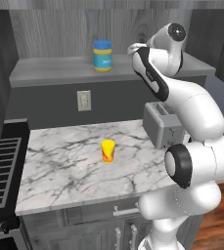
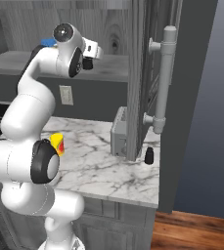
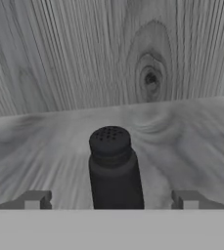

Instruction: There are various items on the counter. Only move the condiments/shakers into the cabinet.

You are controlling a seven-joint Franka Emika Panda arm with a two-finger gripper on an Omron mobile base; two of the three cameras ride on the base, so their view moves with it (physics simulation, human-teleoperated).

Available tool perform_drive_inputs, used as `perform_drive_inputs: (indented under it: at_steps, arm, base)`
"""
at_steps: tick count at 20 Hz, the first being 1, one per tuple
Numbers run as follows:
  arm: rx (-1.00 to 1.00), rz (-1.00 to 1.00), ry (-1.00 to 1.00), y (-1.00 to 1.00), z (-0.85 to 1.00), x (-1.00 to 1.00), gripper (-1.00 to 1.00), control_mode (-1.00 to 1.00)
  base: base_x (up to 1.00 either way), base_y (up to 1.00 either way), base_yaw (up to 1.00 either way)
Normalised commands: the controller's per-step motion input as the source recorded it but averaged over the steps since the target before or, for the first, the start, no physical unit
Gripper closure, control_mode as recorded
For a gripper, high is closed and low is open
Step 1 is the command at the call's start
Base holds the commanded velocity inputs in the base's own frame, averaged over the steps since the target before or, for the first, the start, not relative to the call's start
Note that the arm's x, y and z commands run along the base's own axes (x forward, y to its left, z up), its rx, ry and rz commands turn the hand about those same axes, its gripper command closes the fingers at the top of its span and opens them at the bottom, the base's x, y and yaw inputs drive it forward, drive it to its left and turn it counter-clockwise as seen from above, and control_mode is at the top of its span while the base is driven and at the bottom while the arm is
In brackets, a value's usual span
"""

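A black shaker (image 3: 114, 168) is seen upright on the grey shelf (image 1: 55, 71) of the cabinet (image 3: 84, 53), directly between the fingertips (image 3: 34, 199) of the claw (image 3: 112, 200). The claw is spread wide, with clear gaps on both sides of the shaker, so nothing is gripped. The blue-lidded jar (image 1: 102, 55) stands on the same shelf, toward its middle, left of the claw; a sliver of it is caught at the left edge of the hand view. On the counter (image 1: 59, 161), the yellow and orange cup (image 1: 107, 151) is placed near the middle, and the silver toaster (image 1: 158, 124) sits by the back right corner. A second black shaker (image 2: 149, 156) is found at the counter's right edge, just beside the toaster.
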Motion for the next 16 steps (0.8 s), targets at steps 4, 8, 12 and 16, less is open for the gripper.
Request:
perform_drive_inputs:
  at_steps: [4,8,12,16]
  arm:
    - [0.00,0.00,-0.01,0.00,-0.01,0.01,-1.00,-1.00]
    - [0.00,0.00,0.00,0.00,-0.03,-0.89,-1.00,-1.00]
    - [0.02,0.00,0.01,0.00,-0.04,-1.00,-1.00,-1.00]
    - [0.02,-0.01,0.16,-0.01,-0.05,-1.00,-1.00,-1.00]
  base:
    - [0.00,0.00,0.00]
    - [0.00,0.00,0.00]
    - [0.00,0.00,0.00]
    - [0.00,0.00,0.00]
